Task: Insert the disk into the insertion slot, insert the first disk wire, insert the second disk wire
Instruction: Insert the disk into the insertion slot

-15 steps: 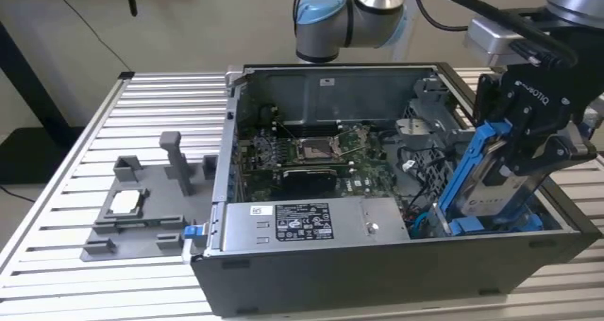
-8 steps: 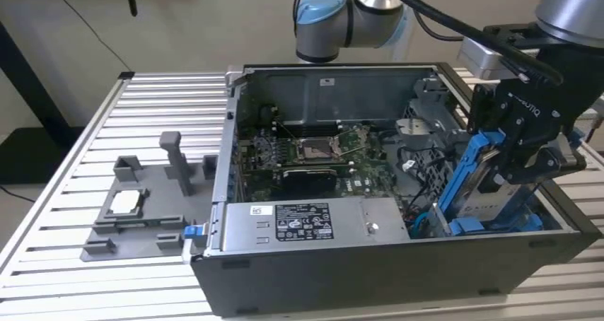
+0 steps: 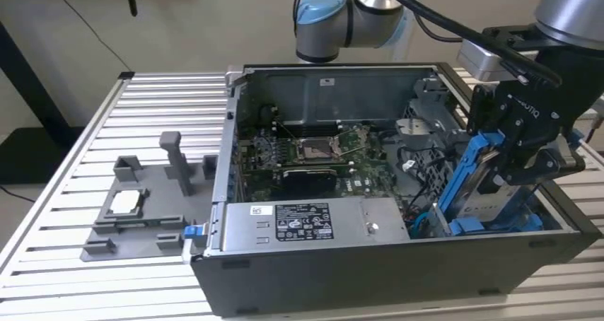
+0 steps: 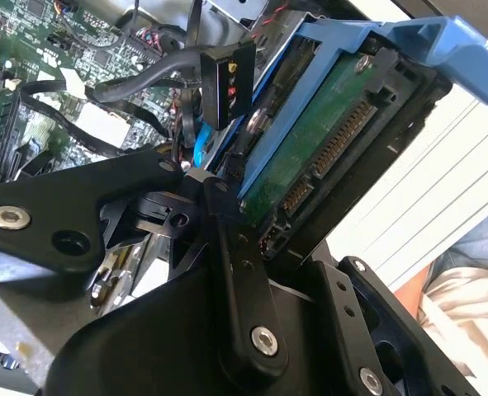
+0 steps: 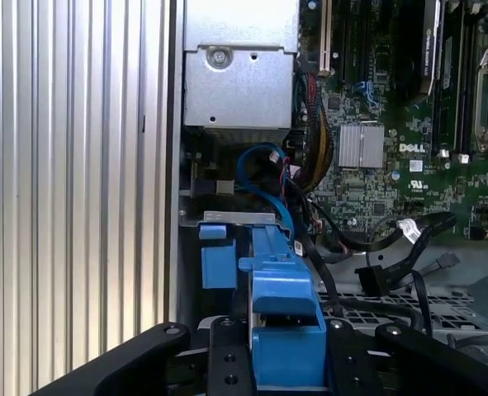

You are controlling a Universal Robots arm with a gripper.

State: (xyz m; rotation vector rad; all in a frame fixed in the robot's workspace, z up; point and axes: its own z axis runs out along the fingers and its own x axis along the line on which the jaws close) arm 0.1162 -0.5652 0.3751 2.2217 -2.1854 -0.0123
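Slatted aluminium table (image 3: 151, 95) carried an open dark computer case (image 3: 378, 271), its side panel off. The grey-and-blue arm (image 3: 326, 17) reached in from behind the case.

Inside the case: green motherboard (image 3: 312, 155) in the middle, and a grey power-supply box (image 3: 302, 225) with a white sticker along the near wall. A grey moulded fixture (image 3: 141, 208) lay on the table at the exterior view's left, apart from the case.

Black gripper (image 3: 510, 167) was over the case's end at the exterior view's right. Its fingers were clamped on the disk (image 3: 477, 187) — in the first wrist view the blue carrier sat squeezed between the two black finger links.

The disk stood on edge and tilted. Its lower end was down inside the case and its upper end rose above the rim. In the second wrist view its green circuit-board face and the connector row along its edge were exposed, with the carrier's blue handle beyond them.

The insertion slot (image 5: 224, 219) — grey metal bay with blue tabs — lay against the case wall, just beyond the carrier's leading end. Disk not seated flat in it.

A blue cable (image 5: 264, 177) looped beyond the bay. A black connector (image 4: 227, 78) on dark wires hung loose beside the disk; whether it touched the disk could not be told.
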